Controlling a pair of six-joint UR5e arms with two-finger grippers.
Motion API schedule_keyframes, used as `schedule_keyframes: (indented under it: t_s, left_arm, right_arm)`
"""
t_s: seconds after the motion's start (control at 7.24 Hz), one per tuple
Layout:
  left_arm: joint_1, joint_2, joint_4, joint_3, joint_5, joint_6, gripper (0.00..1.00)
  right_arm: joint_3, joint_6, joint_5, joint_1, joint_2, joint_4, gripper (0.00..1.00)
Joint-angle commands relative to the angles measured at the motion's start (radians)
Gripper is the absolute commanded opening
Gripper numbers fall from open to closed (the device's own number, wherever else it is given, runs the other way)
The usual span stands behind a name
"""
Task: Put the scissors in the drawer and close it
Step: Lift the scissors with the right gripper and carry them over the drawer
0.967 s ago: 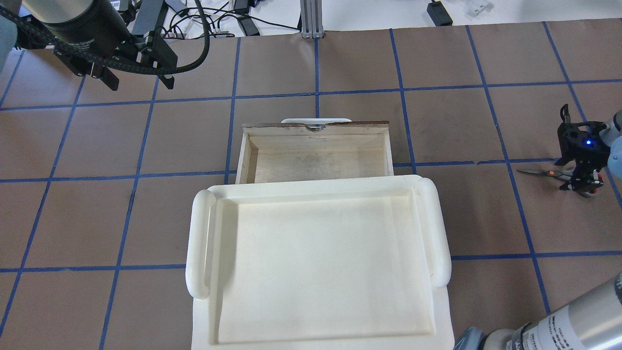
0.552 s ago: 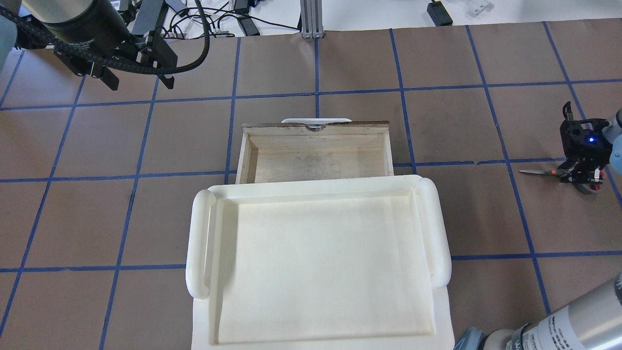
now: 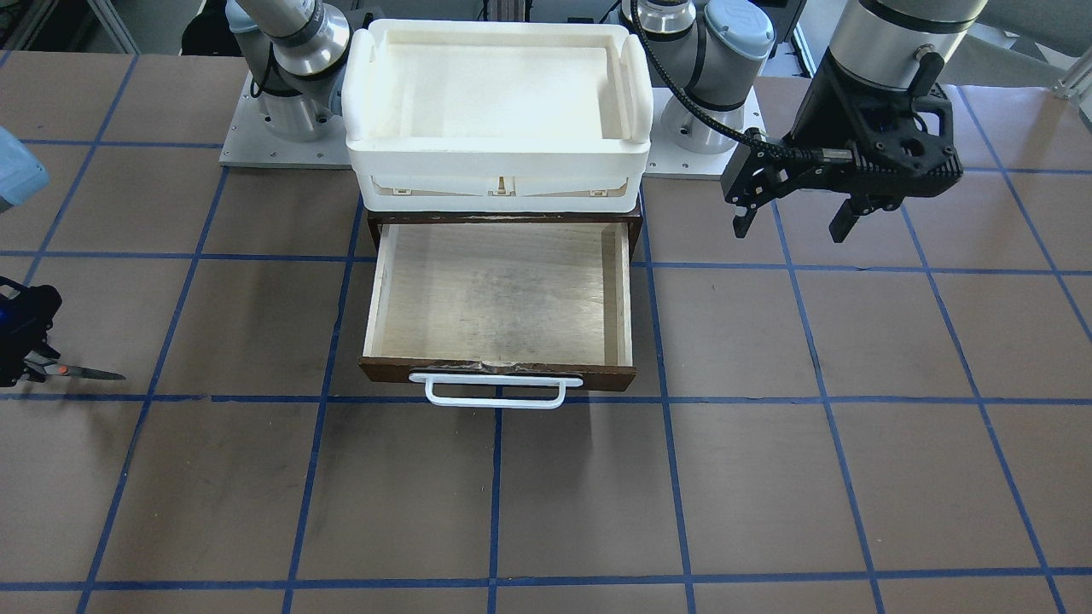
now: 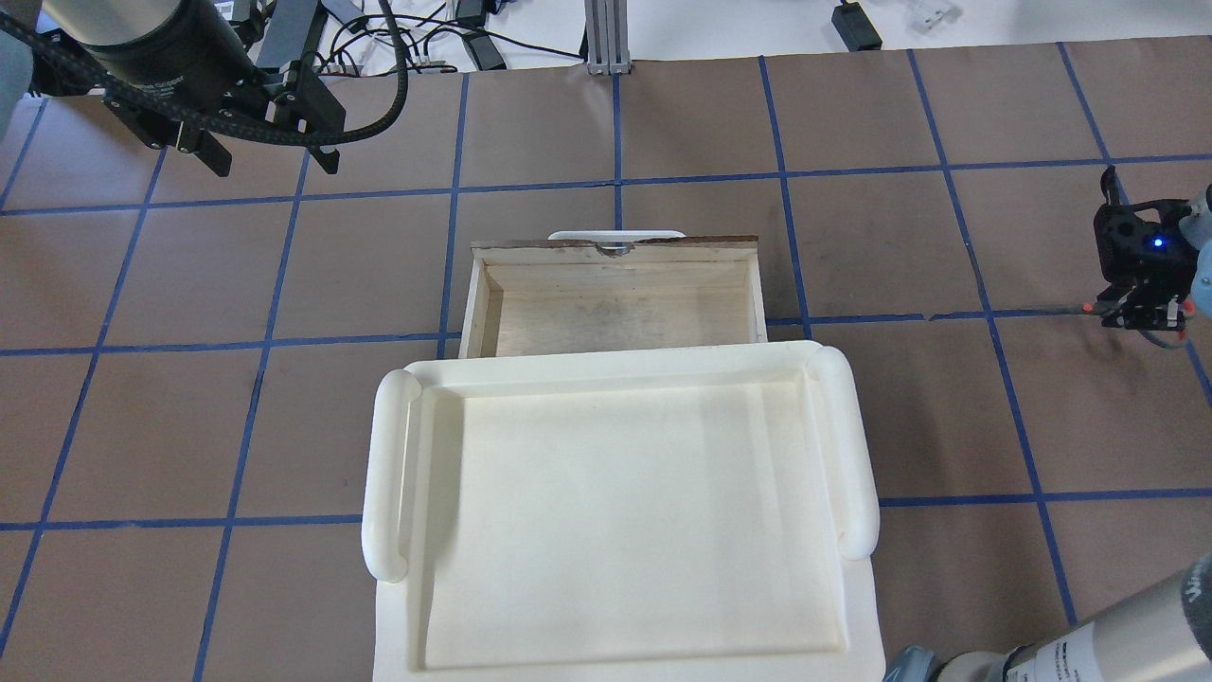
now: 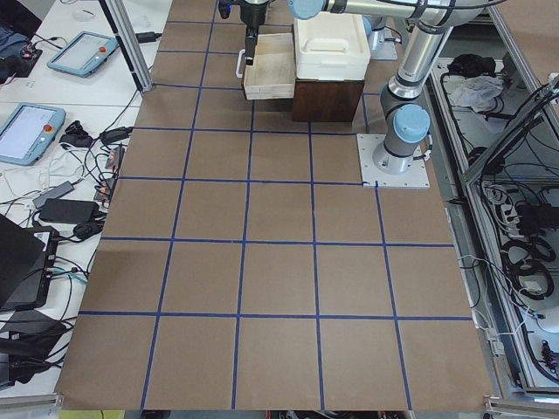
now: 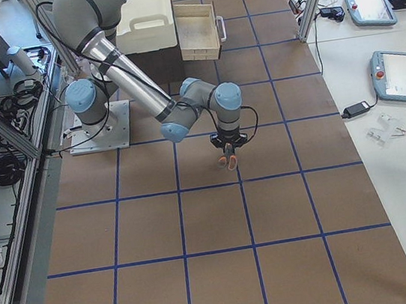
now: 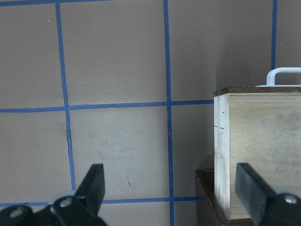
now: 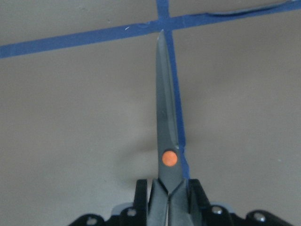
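The fingers (image 8: 141,197) of the right gripper (image 3: 30,362) are clamped on the scissors (image 3: 85,373) just behind the red pivot. This is at the left edge of the front-facing view, well apart from the drawer (image 3: 373,290), which is open at centre.

Risk: the narrow hold may let the blades swing in transit and strike the drawer wall.

At upper right, the left gripper (image 3: 792,226) hangs spread wide and empty.

The table (image 3: 768,477) is brown with a blue tape grid. Benches with tablets (image 5: 26,131) and cables (image 4: 436,43) flank it.
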Motion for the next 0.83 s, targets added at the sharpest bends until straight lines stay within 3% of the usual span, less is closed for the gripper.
schedule_keyframes:
  t_s: [0.0, 0.28, 0.69]
  left_arm:
    - [0.0, 0.0, -0.002, 0.0, 0.0, 0.0, 1.0]
    - [0.0, 0.0, -0.002, 0.0, 0.0, 0.0, 1.0]
    - [0.0, 0.0, -0.002, 0.0, 0.0, 0.0, 1.0]
  right_arm:
    - [-0.066, 0.15, 0.01, 0.055, -0.123, 0.122, 0.0]
    - [-0.075, 0.329, 0.009, 0.217, -0.246, 0.268, 0.0]
    - [-0.08, 0.53, 0.03, 0.493, -0.279, 0.286, 0.0]
